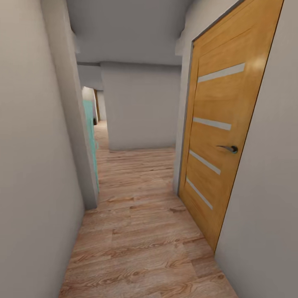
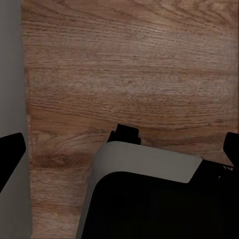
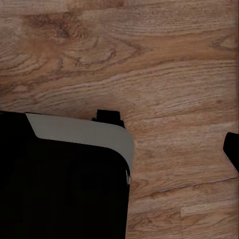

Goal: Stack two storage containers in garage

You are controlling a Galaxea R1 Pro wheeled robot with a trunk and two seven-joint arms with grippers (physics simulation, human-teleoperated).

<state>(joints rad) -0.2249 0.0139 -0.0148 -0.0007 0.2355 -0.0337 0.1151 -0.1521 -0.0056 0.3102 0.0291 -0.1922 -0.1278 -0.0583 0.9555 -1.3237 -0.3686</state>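
The two storage containers are out of view. I am in a narrow hallway with light wood plank flooring (image 1: 140, 231). In the left wrist view my left gripper (image 2: 120, 150) is open: its black fingertips (image 2: 11, 154) stand at opposite edges of the picture with nothing between them. Below it lie the planks (image 2: 129, 64) and my own dark base with a grey rim (image 2: 149, 159). In the right wrist view one black fingertip (image 3: 232, 149) sits at the far edge, over planks (image 3: 149, 59) and my base (image 3: 79, 134), holding nothing.
An orange-brown wooden door (image 1: 219, 124) with a metal handle (image 1: 229, 148) stands shut close on the right. A grey wall (image 1: 33, 165) runs along the left, ending at a corner with a teal panel (image 1: 90, 124). A grey wall (image 1: 140, 107) faces me; the passage continues left of it.
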